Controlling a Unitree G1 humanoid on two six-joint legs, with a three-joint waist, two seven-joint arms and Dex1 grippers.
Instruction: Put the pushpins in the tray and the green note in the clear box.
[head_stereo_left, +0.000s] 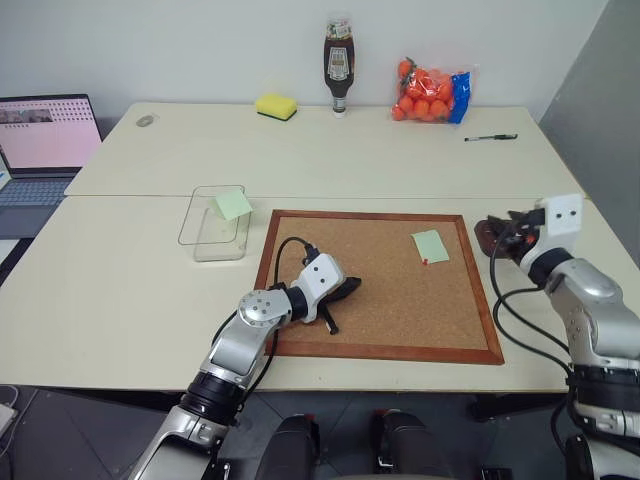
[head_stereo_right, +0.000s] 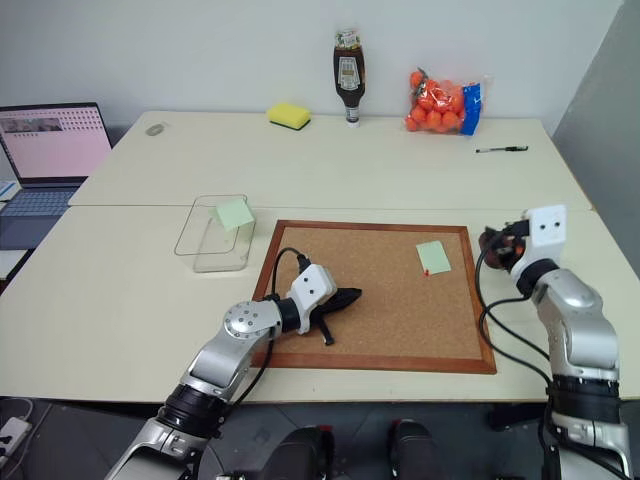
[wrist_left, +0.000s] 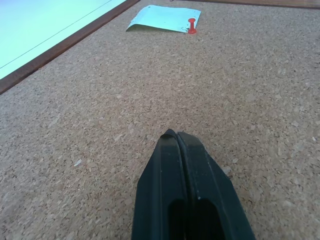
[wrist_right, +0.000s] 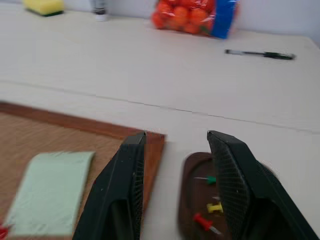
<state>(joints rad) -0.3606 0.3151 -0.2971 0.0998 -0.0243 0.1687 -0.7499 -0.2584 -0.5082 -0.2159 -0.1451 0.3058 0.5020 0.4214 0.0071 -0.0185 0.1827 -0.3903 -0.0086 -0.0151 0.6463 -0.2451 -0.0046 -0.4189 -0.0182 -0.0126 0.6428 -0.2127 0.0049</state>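
A pale green note (head_stereo_left: 431, 245) lies on the corkboard, with a red pushpin (wrist_left: 191, 26) stuck at its near corner. The dark-brown tray (wrist_right: 191, 170) sits just off the board's right edge and holds a green pushpin (wrist_right: 209, 179), a yellow one (wrist_right: 215, 206) and a red one (wrist_right: 202, 221). My right gripper (wrist_right: 175, 137) hovers over the tray and the board's corner, open, nothing between its fingers. My left gripper (head_stereo_left: 352, 285) rests shut and empty on the cork, well left of the note. The clear box (head_stereo_left: 200, 238) stands left of the board.
The wood-framed corkboard (head_stereo_left: 380, 300) lies on the near table. A yellower green note (head_stereo_left: 233, 204) leans inside the clear box. At the back are a yellow sponge (head_stereo_left: 276, 105), a sauce bottle (head_stereo_left: 339, 65), a bag of oranges (head_stereo_left: 432, 92) and a pen (head_stereo_left: 490, 137). A laptop (head_stereo_left: 45, 140) stands far left.
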